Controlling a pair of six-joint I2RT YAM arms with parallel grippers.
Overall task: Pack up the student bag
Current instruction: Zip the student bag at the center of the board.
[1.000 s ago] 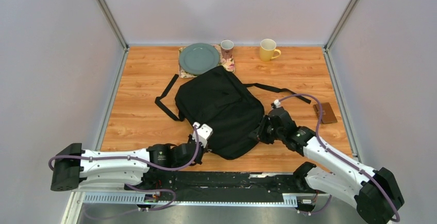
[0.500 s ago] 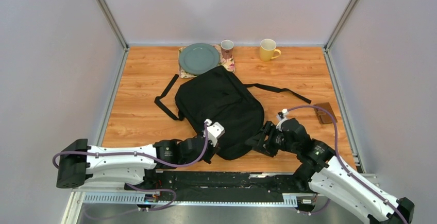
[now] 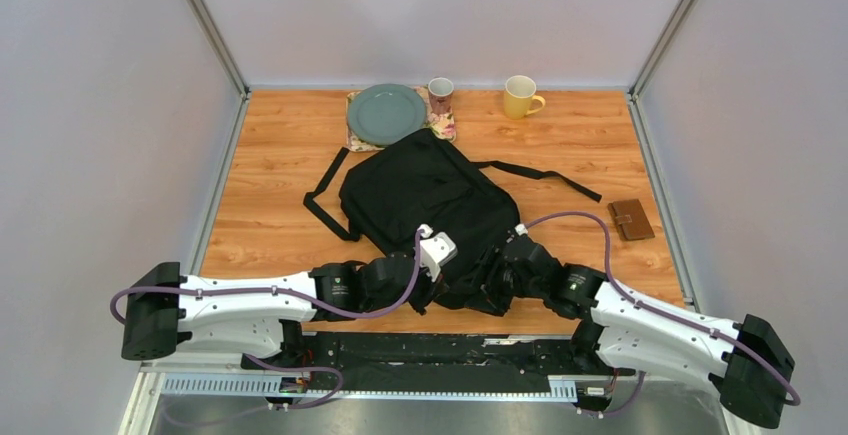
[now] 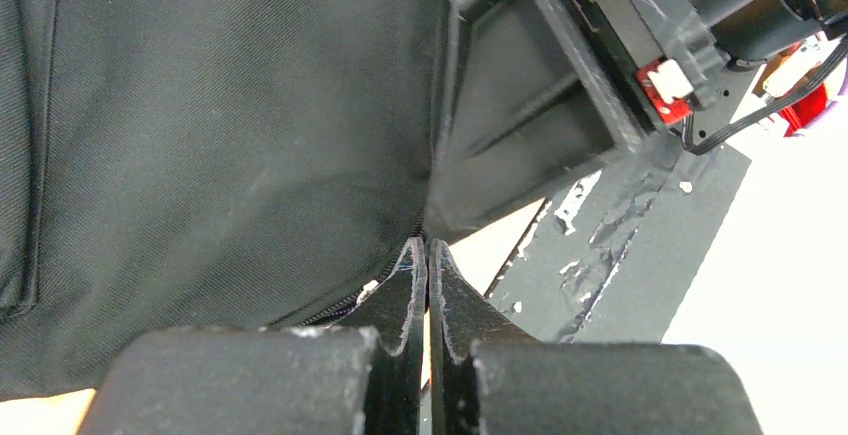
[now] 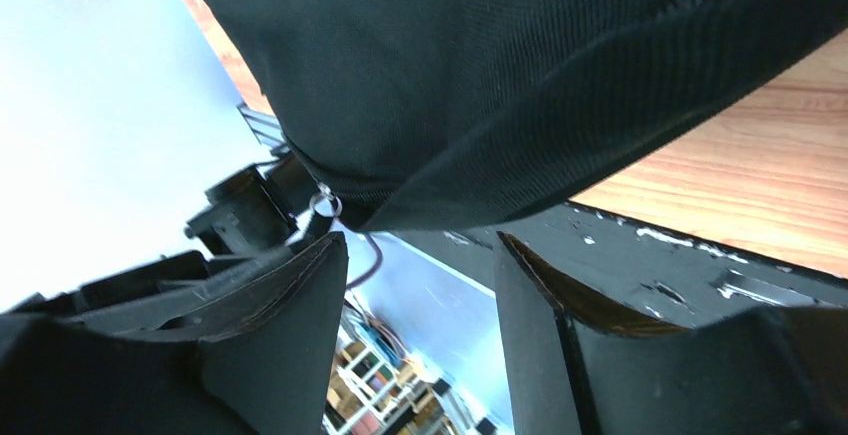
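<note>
The student bag (image 3: 425,200), a large black backpack, lies mid-table with its straps (image 3: 322,200) spread to both sides. My left gripper (image 3: 437,288) is at the bag's near edge. In the left wrist view it (image 4: 428,245) is shut, with its tips pinched at the zipper line (image 4: 330,310). The right wrist view shows a small metal zipper pull (image 5: 325,200) right at those tips. My right gripper (image 3: 492,293) is open at the bag's near right corner. Its fingers (image 5: 300,295) stand apart just below the bag's edge (image 5: 560,125), with nothing between them.
A green plate (image 3: 386,113) on a floral cloth (image 3: 445,127), a small patterned mug (image 3: 440,90) and a yellow mug (image 3: 521,96) stand at the back. A brown wallet (image 3: 631,220) lies at the right. The black base rail (image 3: 430,350) runs along the near edge.
My left gripper slid right along the bag's near edge, still shut. My right gripper opened, drew back, then came in low to the bag's near right corner.
</note>
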